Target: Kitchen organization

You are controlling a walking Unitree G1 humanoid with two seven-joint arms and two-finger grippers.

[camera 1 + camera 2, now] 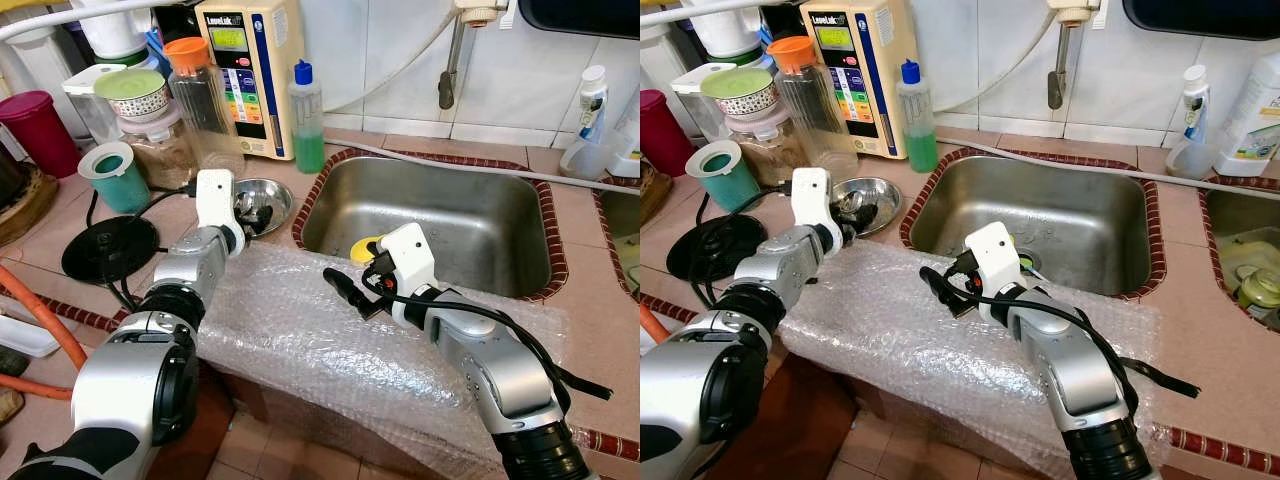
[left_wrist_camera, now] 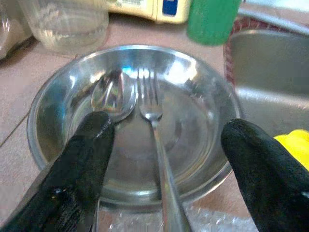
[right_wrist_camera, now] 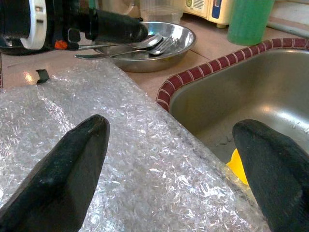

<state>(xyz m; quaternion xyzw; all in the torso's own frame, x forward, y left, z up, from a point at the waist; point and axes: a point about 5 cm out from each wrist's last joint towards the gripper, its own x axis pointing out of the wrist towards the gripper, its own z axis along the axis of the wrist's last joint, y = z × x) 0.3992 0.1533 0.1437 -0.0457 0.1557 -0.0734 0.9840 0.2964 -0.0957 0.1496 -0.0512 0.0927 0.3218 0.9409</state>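
Note:
A shallow steel bowl [image 2: 198, 125] sits on the tiled counter just left of the sink [image 1: 450, 220]. A spoon [image 2: 113, 96] and a fork [image 2: 152, 111] lie in it side by side, handles pointing out over the rim toward me. My left gripper [image 2: 166, 128] hovers open at the bowl's near edge, one finger over the spoon's handle and the other past the fork. My right gripper [image 1: 345, 290] hangs open above a sheet of bubble wrap [image 1: 300, 330] spread along the counter's front, holding nothing.
A green soap bottle [image 1: 307, 120], an orange-lidded jar [image 1: 200, 100], a teal cup [image 1: 115, 175] and a water purifier [image 1: 250, 60] crowd the counter behind the bowl. A black round disc [image 1: 108, 248] with a cable lies to the left. A yellow item [image 1: 365, 247] sits in the sink.

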